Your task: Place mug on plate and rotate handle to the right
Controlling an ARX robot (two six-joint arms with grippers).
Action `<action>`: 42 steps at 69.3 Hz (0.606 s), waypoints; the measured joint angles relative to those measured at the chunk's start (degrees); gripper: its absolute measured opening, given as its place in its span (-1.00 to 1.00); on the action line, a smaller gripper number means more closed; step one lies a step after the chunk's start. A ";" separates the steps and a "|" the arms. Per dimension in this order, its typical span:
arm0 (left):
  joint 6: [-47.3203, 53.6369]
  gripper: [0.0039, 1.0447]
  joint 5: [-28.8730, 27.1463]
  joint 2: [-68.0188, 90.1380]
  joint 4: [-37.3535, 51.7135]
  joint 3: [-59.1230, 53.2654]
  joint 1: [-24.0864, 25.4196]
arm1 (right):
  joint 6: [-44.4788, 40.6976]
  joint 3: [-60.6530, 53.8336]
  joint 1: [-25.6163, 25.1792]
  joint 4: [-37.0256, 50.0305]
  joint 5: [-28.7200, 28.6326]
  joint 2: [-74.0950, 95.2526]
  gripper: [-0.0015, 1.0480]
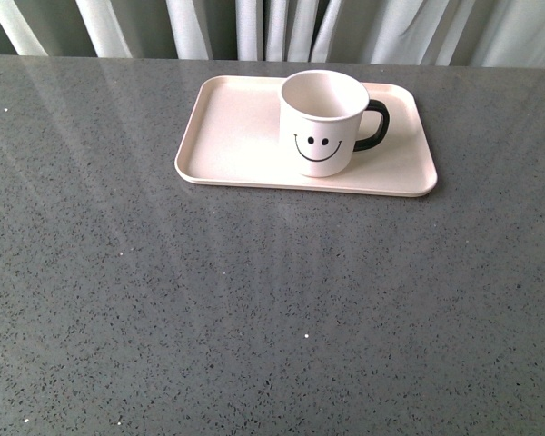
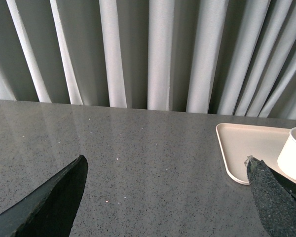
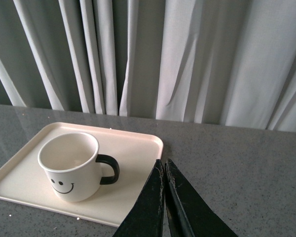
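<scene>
The cream mug (image 1: 322, 123) stands upright on the pale pink plate (image 1: 232, 136) at the far middle of the table, smiley face toward me. Its black handle (image 1: 375, 125) points right. Neither arm shows in the front view. In the right wrist view the mug (image 3: 71, 165) and its handle (image 3: 110, 169) sit on the plate (image 3: 133, 148), and my right gripper (image 3: 164, 163) is shut on nothing, apart from the mug by the plate's edge. My left gripper (image 2: 165, 165) is open over bare table, with the plate (image 2: 237, 148) and a bit of the mug (image 2: 295, 155) beside one finger.
The grey speckled table (image 1: 254, 309) stretches wide in front of the plate. Pale curtains (image 1: 282, 27) hang just behind the table's far edge.
</scene>
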 joint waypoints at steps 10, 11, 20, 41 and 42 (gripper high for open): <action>0.00 0.83 0.00 0.00 0.02 0.00 0.02 | 0.00 -4.44 -0.02 -1.97 -0.02 -4.57 -0.97; 0.00 0.83 0.00 0.00 0.02 0.00 0.02 | 0.00 -4.81 -0.04 -2.45 -0.02 -5.51 -0.97; 0.00 0.83 0.00 0.00 0.00 0.00 0.02 | 0.00 -6.91 -0.04 -6.12 -0.17 -11.80 -0.97; 0.00 0.83 0.00 0.00 0.02 0.00 0.00 | 0.00 -10.29 -0.04 -17.62 -0.15 -26.58 -0.97; 0.00 0.83 0.00 0.00 0.02 0.00 0.02 | 0.00 -10.38 -0.04 -18.03 -0.15 -27.08 -0.97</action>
